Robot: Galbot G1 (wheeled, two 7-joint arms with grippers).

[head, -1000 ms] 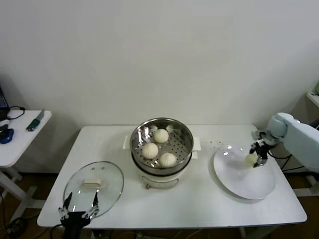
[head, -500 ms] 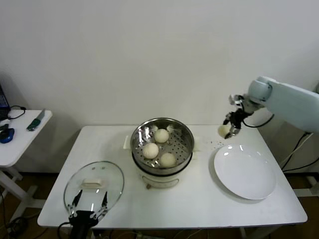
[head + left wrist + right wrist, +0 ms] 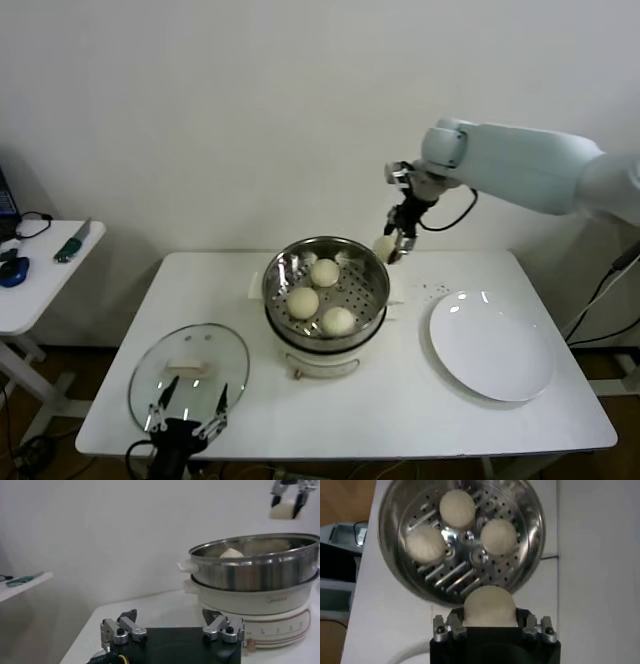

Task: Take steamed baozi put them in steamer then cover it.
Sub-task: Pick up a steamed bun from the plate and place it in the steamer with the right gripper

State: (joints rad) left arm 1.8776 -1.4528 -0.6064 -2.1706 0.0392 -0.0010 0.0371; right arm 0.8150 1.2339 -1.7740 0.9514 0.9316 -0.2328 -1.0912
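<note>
**Fourth bun carried from plate to the steamer's far right rim**

Since the earlier frames the right gripper [image 3: 392,243] has lifted off the flat round white plate [image 3: 491,345] and swung left across the table, and it now hangs just above the far right edge of the round shiny stainless-steel steamer [image 3: 372,300]. Its fingers are clamped on a small round pale cream-white steamed bun [image 3: 385,247], which the right wrist view shows as a dome [image 3: 489,606] seated between the two jaws, with the pot's perforated floor [image 3: 451,577] spread out beyond it. The bun is in the air, not yet inside the rim.

Three more pale dough buns lie on the perforated floor: one at the far side [image 3: 323,272], one toward the left [image 3: 302,301] and one at the near right [image 3: 338,320]. They sit close together but apart from one another. The pot rests on its white electric base [image 3: 325,360] near the middle of the white rectangular table [image 3: 420,420].

The plate lies bare on the right of the table, well apart from the steamer. The round clear glass lid with a white handle [image 3: 188,376] lies flat at the near left corner. The left gripper [image 3: 187,422] hovers at the table's near edge just beside that lid, its fingers spread wide and holding nothing; the left wrist view shows both fingertips [image 3: 122,630] well apart.
</note>
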